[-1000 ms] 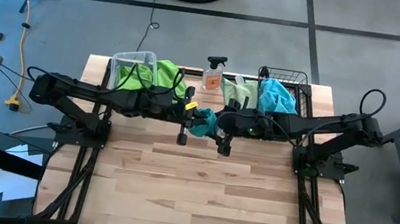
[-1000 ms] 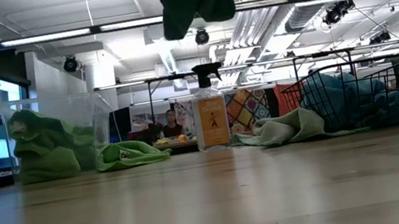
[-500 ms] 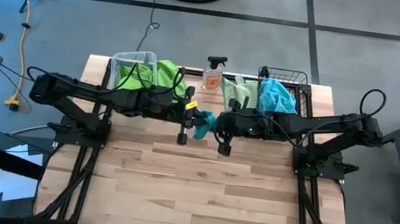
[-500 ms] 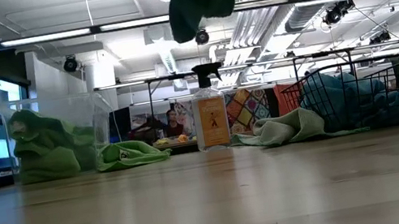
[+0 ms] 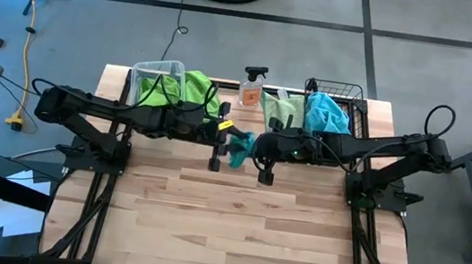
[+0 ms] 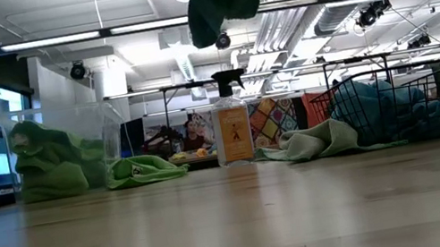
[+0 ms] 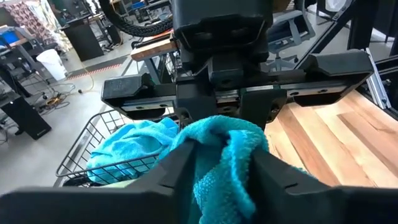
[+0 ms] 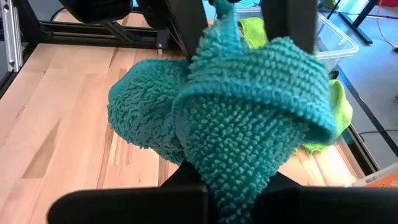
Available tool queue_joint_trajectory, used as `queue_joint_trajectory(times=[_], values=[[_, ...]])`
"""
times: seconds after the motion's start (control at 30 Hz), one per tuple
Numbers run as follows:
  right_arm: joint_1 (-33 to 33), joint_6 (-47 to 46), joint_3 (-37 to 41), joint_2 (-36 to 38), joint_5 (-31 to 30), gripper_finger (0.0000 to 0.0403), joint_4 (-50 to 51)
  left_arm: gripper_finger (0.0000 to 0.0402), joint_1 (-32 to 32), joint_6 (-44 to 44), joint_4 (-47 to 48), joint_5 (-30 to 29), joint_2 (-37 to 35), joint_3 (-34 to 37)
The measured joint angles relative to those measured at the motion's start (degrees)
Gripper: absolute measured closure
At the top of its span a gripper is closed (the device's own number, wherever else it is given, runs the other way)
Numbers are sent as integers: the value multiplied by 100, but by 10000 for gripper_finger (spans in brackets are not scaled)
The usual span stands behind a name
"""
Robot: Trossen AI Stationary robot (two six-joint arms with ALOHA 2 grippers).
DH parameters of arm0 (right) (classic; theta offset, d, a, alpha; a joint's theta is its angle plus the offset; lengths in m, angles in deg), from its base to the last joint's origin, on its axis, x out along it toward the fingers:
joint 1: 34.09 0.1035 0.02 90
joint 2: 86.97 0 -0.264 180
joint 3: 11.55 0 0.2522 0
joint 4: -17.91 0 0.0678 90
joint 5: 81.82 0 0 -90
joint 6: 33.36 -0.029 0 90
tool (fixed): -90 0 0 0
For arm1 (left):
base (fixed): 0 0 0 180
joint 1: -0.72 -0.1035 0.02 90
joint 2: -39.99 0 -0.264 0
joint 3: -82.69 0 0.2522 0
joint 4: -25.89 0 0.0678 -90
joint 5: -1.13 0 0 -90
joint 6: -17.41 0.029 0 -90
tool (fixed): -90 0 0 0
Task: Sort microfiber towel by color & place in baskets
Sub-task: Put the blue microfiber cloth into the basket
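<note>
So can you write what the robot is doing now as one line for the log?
left end effector: opening to release blue towel | right end effector: shut on blue towel | towel: above table, mid-air | wire basket: blue towels inside

Bright, even overhead light; ceiling strip lights (image 6: 183, 19) glare in the low view (towel (image 8: 249, 106) sharp, close).

You are holding both arms stretched inward over the back half of the table, so the left gripper (image 5: 228, 136) and the right gripper (image 5: 252, 145) are meeting nearly tip to tip at mid-table, raised well above the wood. Your left gripper's fingers (image 7: 177, 163) are opening to release a blue towel (image 5: 240, 144). Your right gripper is facing it from the other side, closed on the same towel.
</note>
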Motion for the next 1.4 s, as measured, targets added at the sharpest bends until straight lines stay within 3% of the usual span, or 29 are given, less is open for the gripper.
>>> queue_joint_trajectory(times=[0.2, 0.4, 0.53, 0.9, 1.17, 1.4], values=[[-1, 0, 0, 0, 2, 397, 57, 230, 42, -182, 1, -17, 0, 0], [0, 44, 0, 0, 2, 398, 57, 197, 42, -313, 37, -15, -8, 0], [0, 44, 0, 0, 0, 398, 57, 193, 42, -528, 313, -15, -169, -2], [0, 363, 0, 141, -4, 399, 438, 193, 44, -1148, 2632, -197, -1339, -7], [0, -92, -1, 912, -229, 400, 1652, 193, 44, -2030, 3877, -674, -2194, -4], [30, -1134, 0, 1743, -252, 400, 3213, 193, 42, -2457, 3941, -1131, -2411, -4]])
